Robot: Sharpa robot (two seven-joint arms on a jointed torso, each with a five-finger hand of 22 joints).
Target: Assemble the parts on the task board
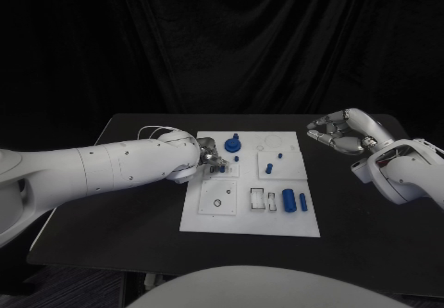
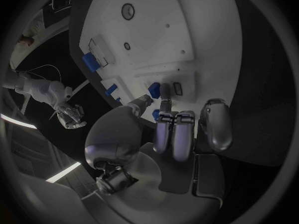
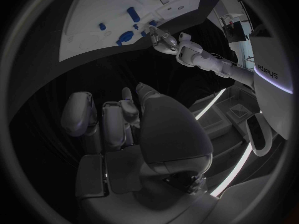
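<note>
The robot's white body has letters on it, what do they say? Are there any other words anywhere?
"sharpa" perhaps: small dark letters on the robot's white body, seen sideways in the right wrist view, too blurred to read for sure.
White flat plastic task board: no words readable.

Head camera looks down on task board [image 1: 249, 218], mid-frame; both wrist cameras peer past own fingers, sharing board [image 2: 187, 30] [image 3: 93, 15].

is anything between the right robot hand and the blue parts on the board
Nothing visible. The right robot hand hovers off the task board's far right corner, over bare black table. The left robot hand works at the board's opposite edge.
</note>
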